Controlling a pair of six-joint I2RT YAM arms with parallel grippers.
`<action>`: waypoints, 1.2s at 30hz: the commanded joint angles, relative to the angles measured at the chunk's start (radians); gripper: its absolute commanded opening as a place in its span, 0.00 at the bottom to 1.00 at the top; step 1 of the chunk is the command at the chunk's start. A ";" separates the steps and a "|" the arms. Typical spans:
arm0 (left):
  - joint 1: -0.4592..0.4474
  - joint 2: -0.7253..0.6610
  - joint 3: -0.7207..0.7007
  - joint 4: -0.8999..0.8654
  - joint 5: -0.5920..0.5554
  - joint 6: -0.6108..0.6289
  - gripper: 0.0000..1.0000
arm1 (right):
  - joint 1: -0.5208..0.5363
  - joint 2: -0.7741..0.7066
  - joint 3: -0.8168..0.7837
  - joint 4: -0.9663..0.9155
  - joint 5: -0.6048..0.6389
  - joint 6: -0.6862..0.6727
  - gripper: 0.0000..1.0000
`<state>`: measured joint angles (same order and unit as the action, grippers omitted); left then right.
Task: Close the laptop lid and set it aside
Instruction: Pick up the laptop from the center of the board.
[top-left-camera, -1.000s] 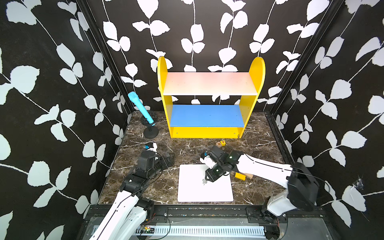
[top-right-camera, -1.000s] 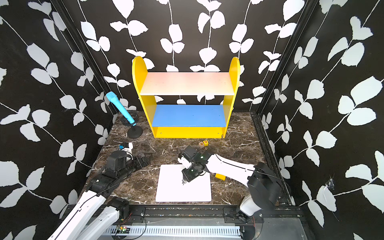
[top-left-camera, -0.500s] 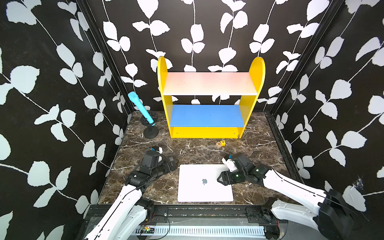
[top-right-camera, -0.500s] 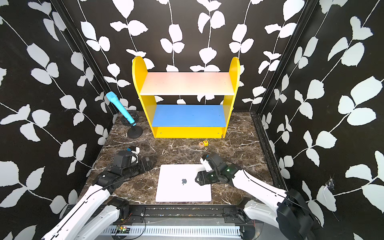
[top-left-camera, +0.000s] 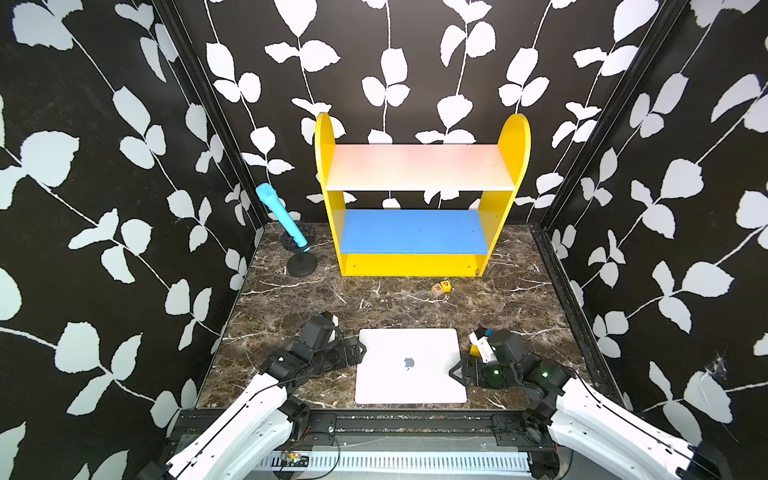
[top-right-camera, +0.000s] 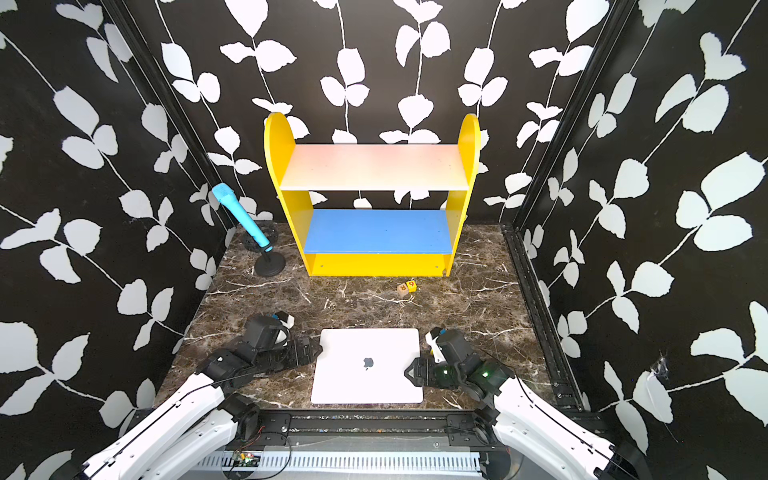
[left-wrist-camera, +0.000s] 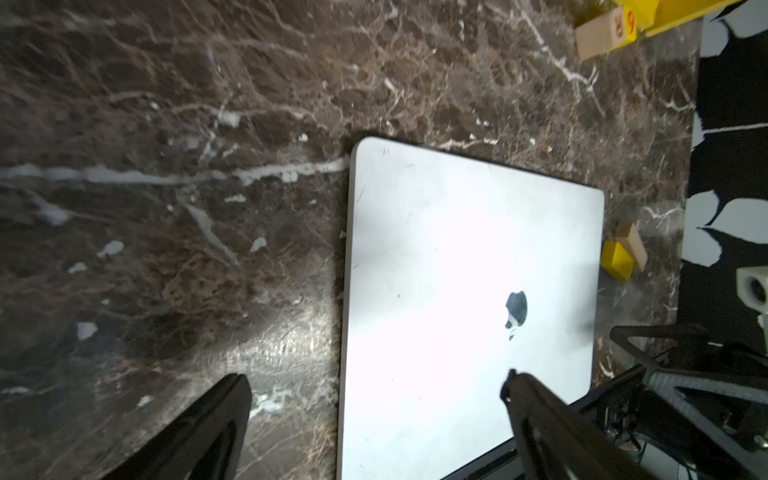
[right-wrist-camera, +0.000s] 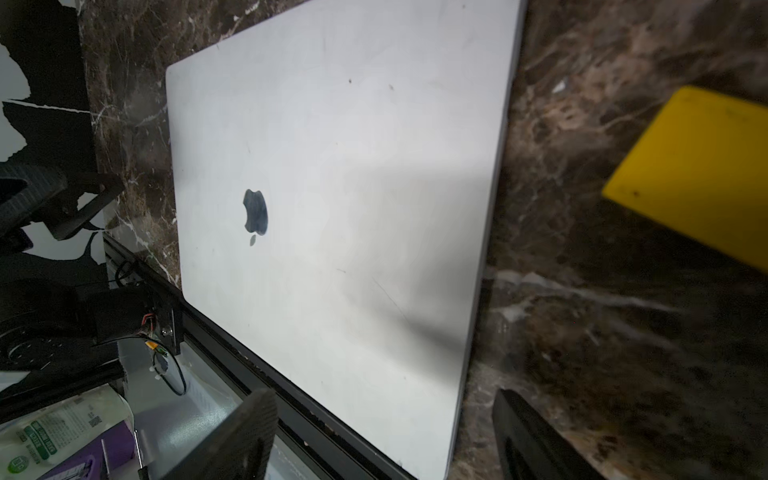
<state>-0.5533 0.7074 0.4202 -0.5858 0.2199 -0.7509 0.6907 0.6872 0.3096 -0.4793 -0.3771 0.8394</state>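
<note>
Marble-patterned tabletop (top-left-camera: 374, 303) between black leaf-print walls (top-left-camera: 104, 208): the laptop (top-left-camera: 409, 386) lies flat near the front edge, its lid (top-right-camera: 368, 345) shut and the apple logo (top-left-camera: 409, 363) facing up. The left gripper (top-left-camera: 360, 353) sits just beside its left edge and the right gripper (top-left-camera: 454, 372) just beside its right, both with fingers spread wide, holding nothing. A yellow shelf (top-left-camera: 419, 264) stands behind.

The right jaws quit the laptop lid (top-left-camera: 415, 349) for its edge, spreading; left jaws approached.
</note>
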 joint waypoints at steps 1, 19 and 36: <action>-0.035 0.007 -0.034 -0.021 -0.022 -0.029 0.98 | -0.007 -0.017 -0.046 -0.009 -0.011 0.057 0.83; -0.196 0.162 -0.109 0.109 0.001 -0.066 0.98 | -0.007 0.087 -0.123 0.142 -0.104 0.096 0.80; -0.196 0.233 -0.178 0.285 0.056 -0.083 0.94 | -0.007 0.180 -0.140 0.296 -0.130 0.128 0.76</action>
<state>-0.7425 0.9039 0.3157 -0.2905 0.2153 -0.8188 0.6796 0.8268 0.2153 -0.2024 -0.5114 0.9627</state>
